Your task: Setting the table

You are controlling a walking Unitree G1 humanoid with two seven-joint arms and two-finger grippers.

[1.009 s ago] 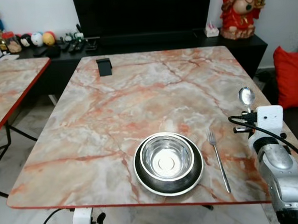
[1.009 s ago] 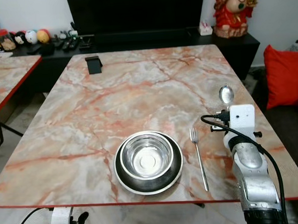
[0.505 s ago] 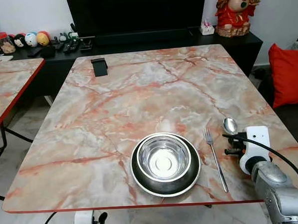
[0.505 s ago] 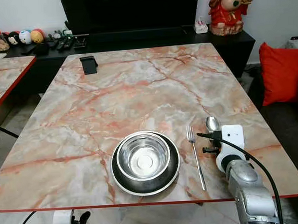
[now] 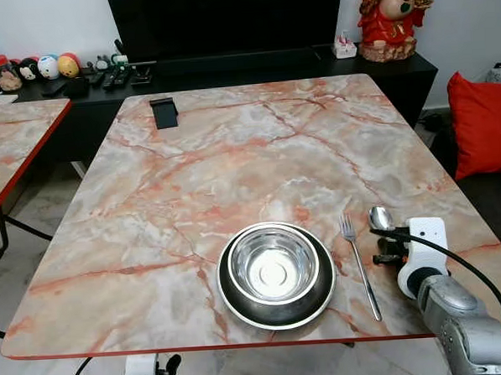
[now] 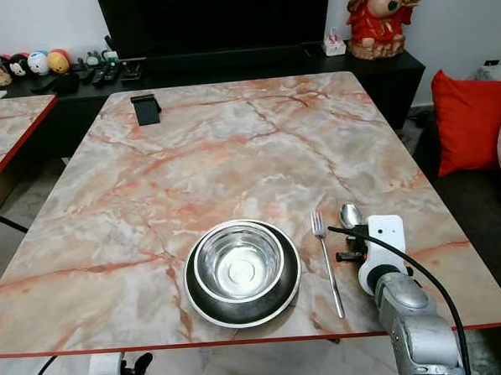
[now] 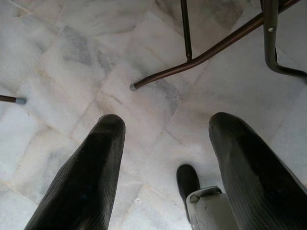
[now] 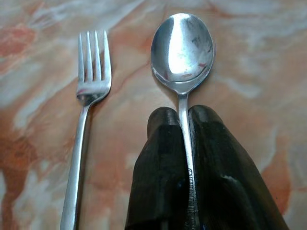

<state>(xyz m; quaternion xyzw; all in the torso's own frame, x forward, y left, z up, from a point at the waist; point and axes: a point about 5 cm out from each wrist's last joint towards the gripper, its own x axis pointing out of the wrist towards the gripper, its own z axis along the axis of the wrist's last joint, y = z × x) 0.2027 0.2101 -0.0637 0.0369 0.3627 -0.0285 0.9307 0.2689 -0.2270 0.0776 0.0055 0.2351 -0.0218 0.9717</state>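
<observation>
Right arm forward, left arm hanging.
The right end effector (image 8: 184,143) reaches out low at the near right, fingers (image 8: 158,163) pressed together; the left end effector (image 7: 165,158) hangs down, fingers (image 7: 91,177) spread apart.

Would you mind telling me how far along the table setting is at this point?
Done: the steel bowl sits in the dark plate near the table's front edge, with the fork lying to its right. In hand: the right end effector grips the spoon beside the fork. Left: letting the spoon go.
</observation>
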